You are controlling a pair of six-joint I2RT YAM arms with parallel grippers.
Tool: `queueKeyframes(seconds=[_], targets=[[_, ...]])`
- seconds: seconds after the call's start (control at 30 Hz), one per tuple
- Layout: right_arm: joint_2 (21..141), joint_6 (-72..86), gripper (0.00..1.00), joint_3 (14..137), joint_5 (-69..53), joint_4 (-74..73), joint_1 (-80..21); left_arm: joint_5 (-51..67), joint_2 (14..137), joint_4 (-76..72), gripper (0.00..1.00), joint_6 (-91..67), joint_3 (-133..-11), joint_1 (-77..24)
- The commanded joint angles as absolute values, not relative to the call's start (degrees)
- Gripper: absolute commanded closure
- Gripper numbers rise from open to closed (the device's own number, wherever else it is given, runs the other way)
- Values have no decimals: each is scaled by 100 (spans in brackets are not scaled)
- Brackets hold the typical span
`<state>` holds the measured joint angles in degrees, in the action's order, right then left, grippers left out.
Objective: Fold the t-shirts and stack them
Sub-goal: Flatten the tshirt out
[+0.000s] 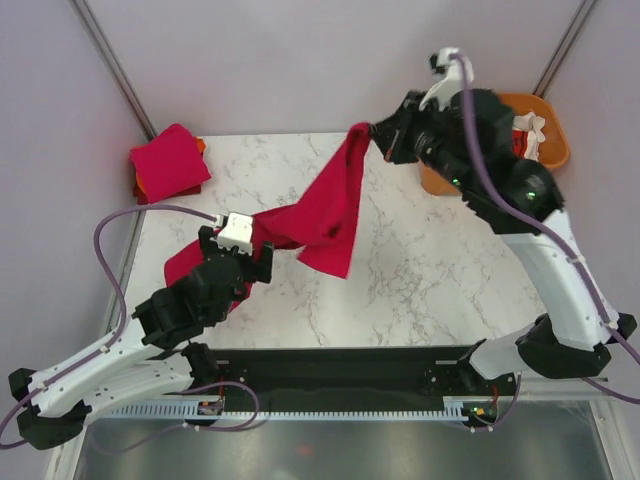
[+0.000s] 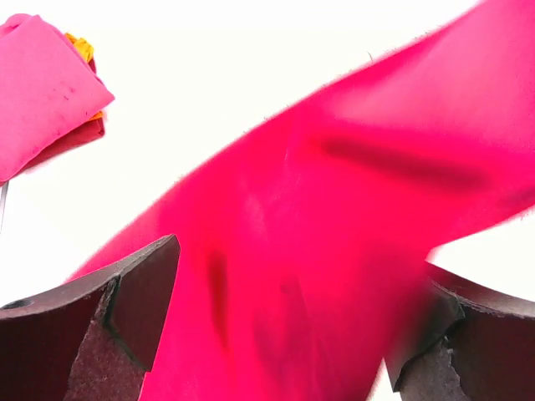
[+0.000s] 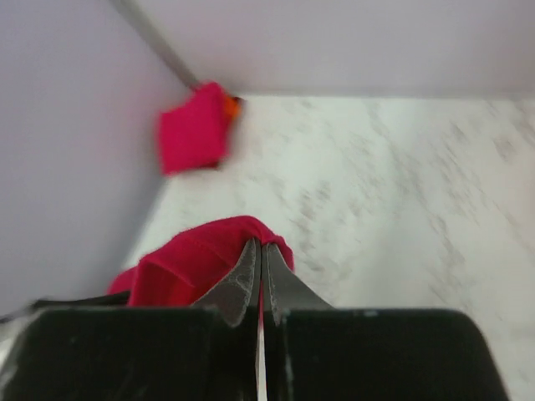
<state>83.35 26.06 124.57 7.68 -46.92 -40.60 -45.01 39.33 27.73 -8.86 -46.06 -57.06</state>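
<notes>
Crimson t-shirt [image 1: 335, 205] hangs stretched in the air over the marble bench [image 1: 430, 280], off to the right of the folded stack [image 1: 168, 160]. The right claw [image 3: 261, 246] is clenched on the end farthest from that stack. The left claw [image 2: 301, 259] is released, fingers spread, with the cloth draped between them.

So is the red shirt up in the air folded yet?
Not folded. The red shirt hangs bunched in the air, pinched by the right claw and running through the left claw.
</notes>
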Motion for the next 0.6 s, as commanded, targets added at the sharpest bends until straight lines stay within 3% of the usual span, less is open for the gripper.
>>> queueKeyframes(seconds=[0.0, 0.07, 0.13, 0.17, 0.27, 0.3, 0.4, 0.57], targets=[[7939, 3417, 100, 10035, 2304, -4872, -3369, -4711, 4068, 2733, 4, -835, -4667, -5687], [7308, 3794, 100, 7863, 1541, -3996, -2613, -4676, 4157, 2742, 4, -826, -4667, -5687], [7033, 3902, 100, 6668, 1118, -3553, -2121, -4632, 4271, 2733, 4, -817, -4676, -5687], [7040, 3902, 86, 5870, 977, -3307, -2022, -4597, 4315, 2742, 4, -817, -4676, -5687], [7241, 3718, 6, 5092, 844, -3191, -1872, -4518, 4473, 2751, 4, -809, -4685, -5687], [7225, 3613, 2, 5002, 809, -3147, -1881, -4474, 4535, 2751, 4, -817, -4685, -5687], [6883, 3411, 2, 4843, 590, -3068, -1890, -4246, 4772, 3057, 4, -1237, -4824, -5687], [6275, 3357, 2, 4817, 387, -3023, -2723, -3832, 5648, 4258, 10, -3227, -5159, -5687]])
